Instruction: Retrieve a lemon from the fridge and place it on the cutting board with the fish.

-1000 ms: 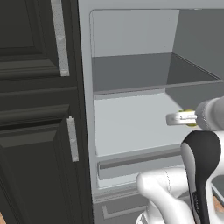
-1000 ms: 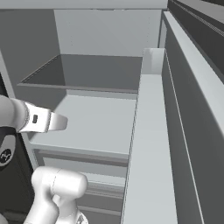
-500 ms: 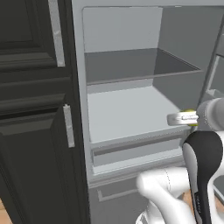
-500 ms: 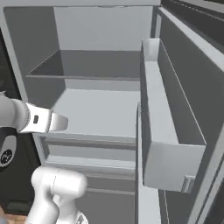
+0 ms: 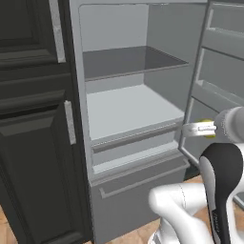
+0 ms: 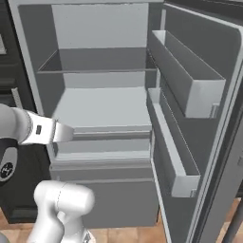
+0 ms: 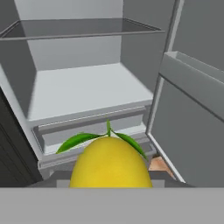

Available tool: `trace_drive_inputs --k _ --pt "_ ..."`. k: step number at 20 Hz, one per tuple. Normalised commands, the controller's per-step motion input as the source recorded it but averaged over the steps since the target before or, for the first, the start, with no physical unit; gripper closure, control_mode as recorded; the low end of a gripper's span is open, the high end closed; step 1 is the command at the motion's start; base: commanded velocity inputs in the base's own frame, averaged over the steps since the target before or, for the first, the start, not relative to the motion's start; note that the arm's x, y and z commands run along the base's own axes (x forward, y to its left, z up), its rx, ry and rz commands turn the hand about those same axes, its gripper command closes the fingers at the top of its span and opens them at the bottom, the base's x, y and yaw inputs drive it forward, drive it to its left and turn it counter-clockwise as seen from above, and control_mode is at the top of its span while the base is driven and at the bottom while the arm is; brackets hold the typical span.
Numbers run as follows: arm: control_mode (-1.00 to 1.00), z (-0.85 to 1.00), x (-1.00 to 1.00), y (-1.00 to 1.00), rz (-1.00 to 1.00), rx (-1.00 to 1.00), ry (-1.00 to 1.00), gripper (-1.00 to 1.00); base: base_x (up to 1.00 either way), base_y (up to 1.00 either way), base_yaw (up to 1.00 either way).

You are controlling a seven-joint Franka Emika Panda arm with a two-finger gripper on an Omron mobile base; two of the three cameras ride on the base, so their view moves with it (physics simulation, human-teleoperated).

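We note the gripper (image 5: 202, 128) clenched on the lemon (image 7: 109, 162), now drawn clear of the fridge (image 6: 102, 107) as the base backs away, so retrieval looks done and the cutting board comes next.

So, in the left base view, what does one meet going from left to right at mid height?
Black cabinet doors → silver handle → fridge shelves → lemon in the gripper.
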Motion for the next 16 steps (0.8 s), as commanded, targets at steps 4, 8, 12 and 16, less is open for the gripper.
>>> trace_drive_inputs --k 4,8,12,16 --pt "1.0 0.0 0.0 0.0 0.0 0.0 0.0 1.0 -0.56 0.17 -0.32" --pt "1.0 0.0 0.0 0.0 0.0 0.0 0.0 1.0 -0.59 0.12 -0.34" --pt "1.0 0.0 0.0 0.0 0.0 0.0 0.0 1.0 -0.55 0.06 -0.34" --pt "1.0 0.0 0.0 0.0 0.0 0.0 0.0 1.0 -0.49 0.0 -0.38"
